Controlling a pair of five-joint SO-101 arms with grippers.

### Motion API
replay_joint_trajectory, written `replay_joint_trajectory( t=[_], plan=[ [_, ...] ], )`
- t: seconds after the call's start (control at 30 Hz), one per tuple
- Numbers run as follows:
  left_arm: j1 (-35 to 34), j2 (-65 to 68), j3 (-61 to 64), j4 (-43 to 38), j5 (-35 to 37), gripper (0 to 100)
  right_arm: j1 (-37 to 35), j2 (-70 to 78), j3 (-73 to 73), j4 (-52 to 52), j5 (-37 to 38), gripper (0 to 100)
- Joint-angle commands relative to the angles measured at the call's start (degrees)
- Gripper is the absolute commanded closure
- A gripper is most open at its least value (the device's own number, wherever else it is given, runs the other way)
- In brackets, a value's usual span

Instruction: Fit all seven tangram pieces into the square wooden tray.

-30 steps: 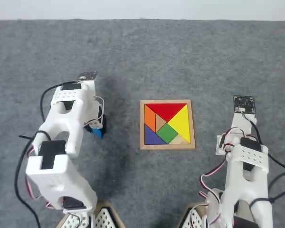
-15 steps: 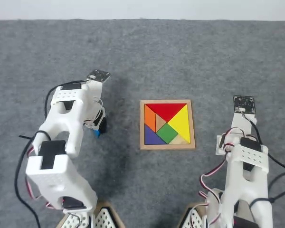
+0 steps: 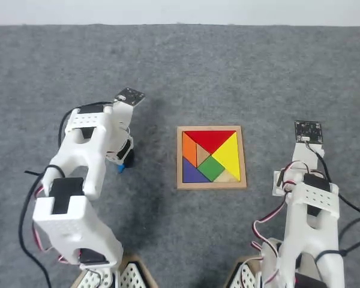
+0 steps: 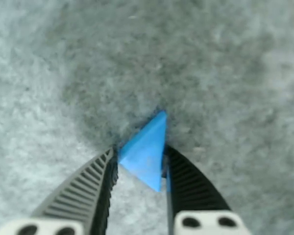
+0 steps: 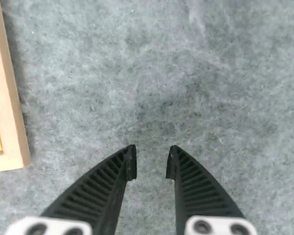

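Tangram tray's surface: you have a grey felt tabletop (image 3: 186, 72), with a pale wall strip (image 3: 180, 12) along the top of the high view.
Tray (image 3: 211, 186): it lies flat at centre frame, between the two arms.
Inside it: red triangle (image 3: 211, 139) at the top, yellow triangle (image 3: 229, 155) right, orange piece (image 3: 189, 150) left, green square (image 3: 211, 168) low centre, purple triangle (image 3: 192, 174) lower left. You can't tell whether the two wood-coloured patches are pieces or bare floor.
Blue triangle (image 4: 146, 152): pinched in your left jaws, lying flat on the felt, centre left of the high view, well apart from the tray.
Right jaws: narrowly parted, holding nothing, over bare felt near the tray's edge.
Right arm (image 3: 309, 204): lower right of the high view.
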Motion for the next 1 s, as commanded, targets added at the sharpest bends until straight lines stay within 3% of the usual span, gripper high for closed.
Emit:
replay_joint_trajectory(
  t=[0.0, 0.4, 0.63, 0.97],
  plan=[
    [-0.18, -0.70, -1.89, -1.14, -1.67, 97, -0.31, -2.51, -0.44, -1.01, 0.70, 87.3],
    [8.79, -8.62, -9.89, 11.25, -1.49, 98, -0.04, -2.51, -0.44, -1.01, 0.70, 87.3],
    [4.04, -6.59, -9.98, 7.03, -0.70, 89, -0.04, -2.51, -0.44, -1.01, 0.70, 87.3],
    [2.55, 0.70, -10.15, 4.22, -2.73, 89, -0.04, -2.24, -0.44, -1.01, 0.70, 87.3]
  ],
)
